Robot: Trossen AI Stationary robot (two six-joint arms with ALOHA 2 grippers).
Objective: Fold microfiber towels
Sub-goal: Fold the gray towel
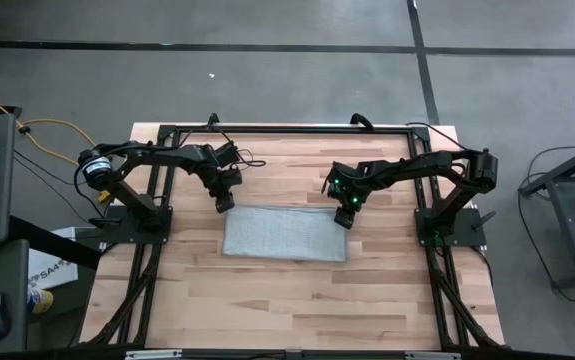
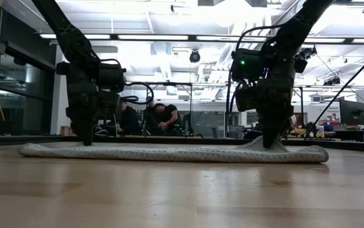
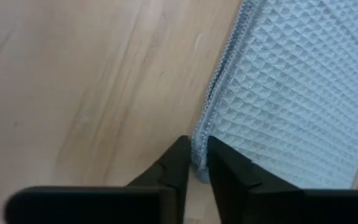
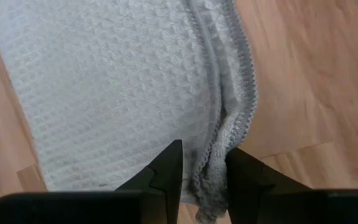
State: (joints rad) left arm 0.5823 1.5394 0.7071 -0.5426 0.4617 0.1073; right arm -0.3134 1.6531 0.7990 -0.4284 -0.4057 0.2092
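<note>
Microfiber towel (image 1: 285,234) folded flat on wooden table (image 1: 297,300), left gripper (image 1: 225,203) and right gripper (image 1: 344,216) each pinching a far corner, bright ceiling lights (image 2: 169,37) beyond.

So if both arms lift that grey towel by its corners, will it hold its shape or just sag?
It will probably sag: the towel lies limp and flat, and its edge bunches between the right tool. It looks light, a thin waffle cloth. The left tool pinches only a little hem, so that corner might slip.
</note>
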